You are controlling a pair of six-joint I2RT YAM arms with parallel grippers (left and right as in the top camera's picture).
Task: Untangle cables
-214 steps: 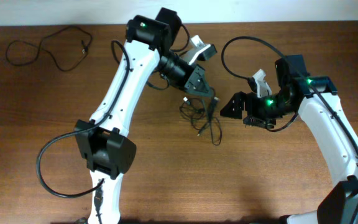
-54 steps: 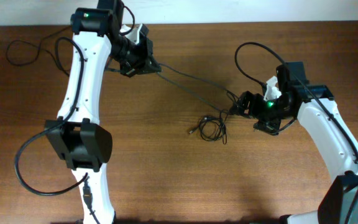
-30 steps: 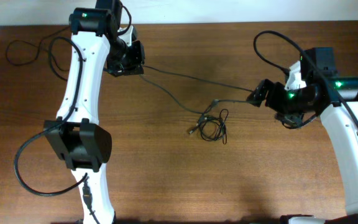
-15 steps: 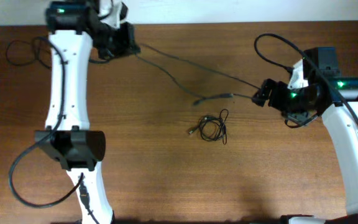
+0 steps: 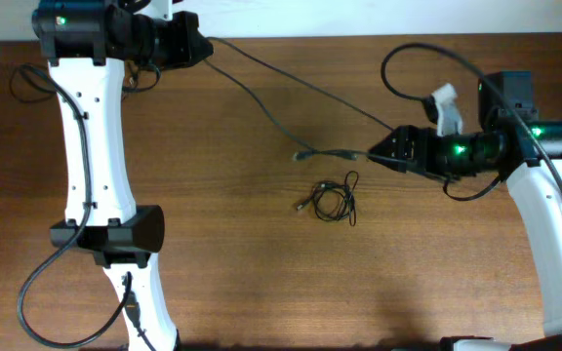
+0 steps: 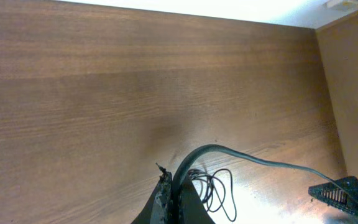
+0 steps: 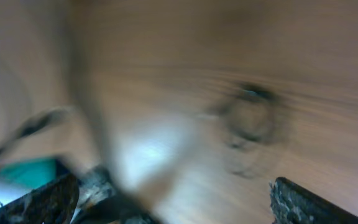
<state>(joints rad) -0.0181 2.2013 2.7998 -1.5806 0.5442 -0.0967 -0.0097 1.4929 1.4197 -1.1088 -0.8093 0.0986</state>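
The left hand point(image 5: 188, 44), clenched on one cable point(image 5: 261, 83) at the far left of the table point(image 5: 261, 283), holds it stretched toward the open right hand point(image 5: 383, 156), while a small tangled bundle point(image 5: 333, 200) lies mid-table, already separated from that cable.

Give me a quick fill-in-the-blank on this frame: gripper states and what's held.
1. The left gripper is ____ on the stretched cable.
2. The right gripper has its jaws ____.
3. The tangled bundle lies on the table, held by ____ gripper.
Missing words: shut; open; neither.
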